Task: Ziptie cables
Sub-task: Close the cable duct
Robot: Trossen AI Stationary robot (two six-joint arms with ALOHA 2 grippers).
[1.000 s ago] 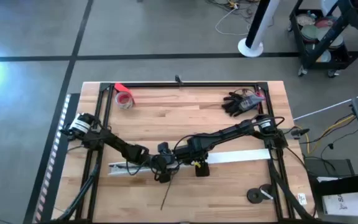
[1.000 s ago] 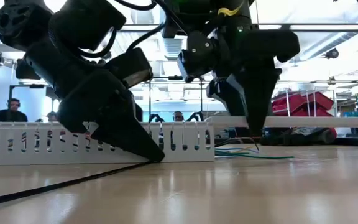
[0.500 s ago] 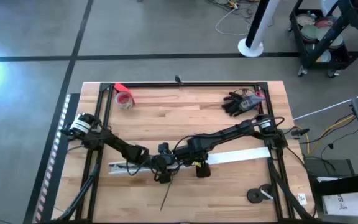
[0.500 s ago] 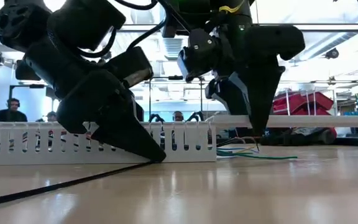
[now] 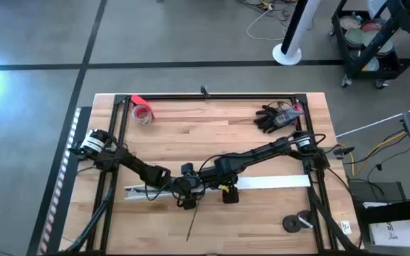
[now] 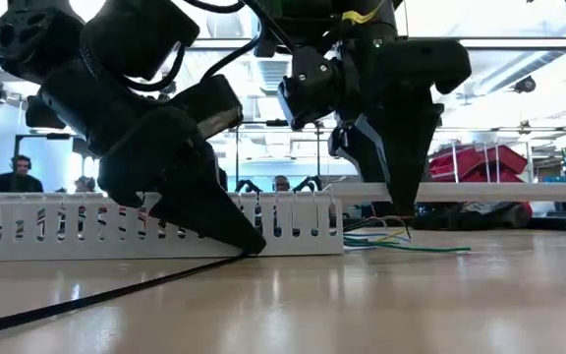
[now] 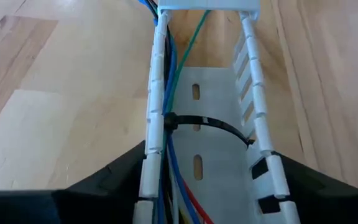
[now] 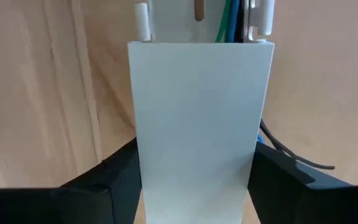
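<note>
One slotted white cable tray (image 7: 219,134) lies on the wooden counter (image 5: 212,135), and the cables (image 7: 169,93) run along inside it against one wall: two or three blue, one green, one red and some dark ones low down. One black zip tie (image 7: 207,123) crosses the tray floor and wraps the bundle to that wall. In the low view their loose ends (image 6: 401,241), green, blue and grey, trail out onto the counter past the right end of the slotted tray.

One long flat white cover strip (image 5: 272,181) extends to the right from the middle of the counter. The right gripper (image 8: 197,186) has its two fingers spread around this strip, one on each side, and they appear to touch its edges. The left gripper (image 7: 210,180) straddles the tray, fingers wide apart outside both slotted walls; whether they press on it cannot be told.

Both arms meet at the near middle of the counter, crowding over the tray. One thin dark tie (image 5: 191,226) lies loose on the near side. At the far left sits one red tape roll (image 5: 142,114); at the far right, one pair of black gloves (image 5: 272,117). Two small black round rolls lie at the near right corner (image 5: 297,222). People sit in the room beyond.
</note>
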